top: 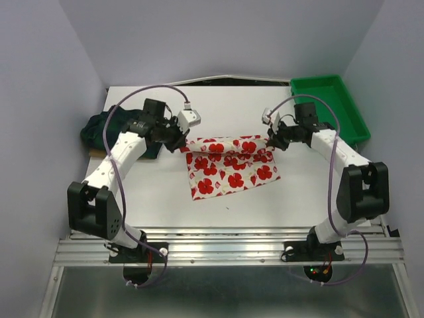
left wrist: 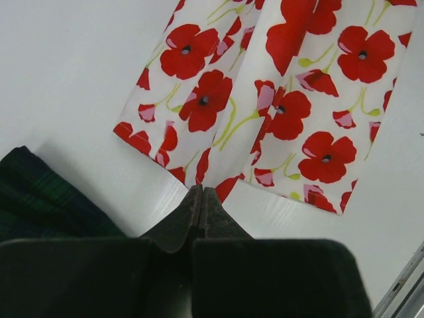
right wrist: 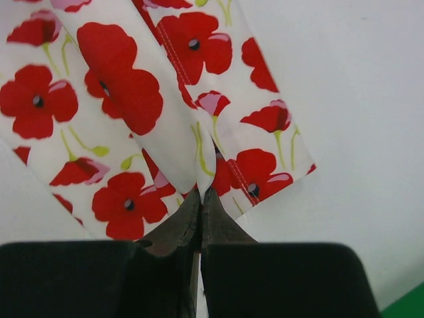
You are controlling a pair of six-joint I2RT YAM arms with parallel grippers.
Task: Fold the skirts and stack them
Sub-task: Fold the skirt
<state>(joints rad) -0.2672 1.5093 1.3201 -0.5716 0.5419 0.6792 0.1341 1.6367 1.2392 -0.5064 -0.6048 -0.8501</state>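
Your left gripper (top: 180,144) is clenched on the poppy skirt (top: 228,171) at its far left corner. Your right gripper (top: 272,142) is clenched on the same skirt's far right corner. In both wrist views the fingers are pressed together with cloth pinched at their tips. The poppy skirt lies on the white table (top: 159,195), its far edge lifted and curled over. The plaid skirt (top: 99,130) sits bunched well to the left of the poppy skirt. The green tray (top: 329,99) lies off to its far right.

Bright, even light, soft shadows on the table (top: 159,199), out-of-focus fingers (left wrist: 177,226) in both wrist views.
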